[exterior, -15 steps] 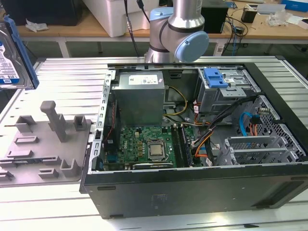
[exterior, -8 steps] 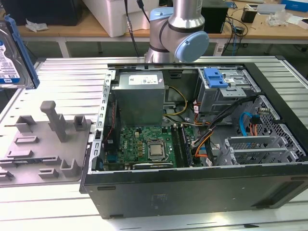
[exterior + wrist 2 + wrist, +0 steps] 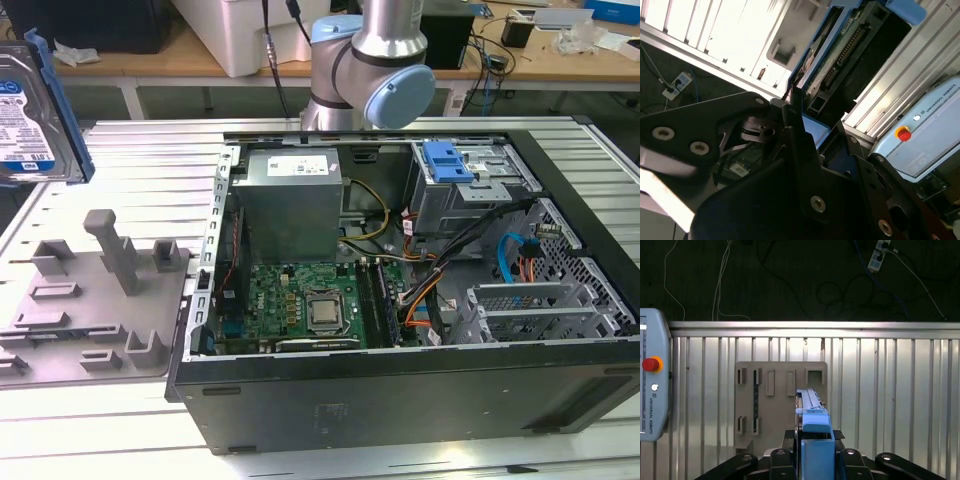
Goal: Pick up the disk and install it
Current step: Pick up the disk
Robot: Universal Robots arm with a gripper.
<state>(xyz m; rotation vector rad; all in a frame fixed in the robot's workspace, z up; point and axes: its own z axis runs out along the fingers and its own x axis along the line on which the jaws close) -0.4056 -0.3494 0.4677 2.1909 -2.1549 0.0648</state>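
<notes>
Edgewise disk, long axis vertical

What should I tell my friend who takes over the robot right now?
Gripper: shut on the disk, holding it on edge in the air over the grey holder.
Computer case: open on the table, at the exterior view's right of the holder.
Done: disk picked up.
Left: the disk is not in the case yet.
</notes>
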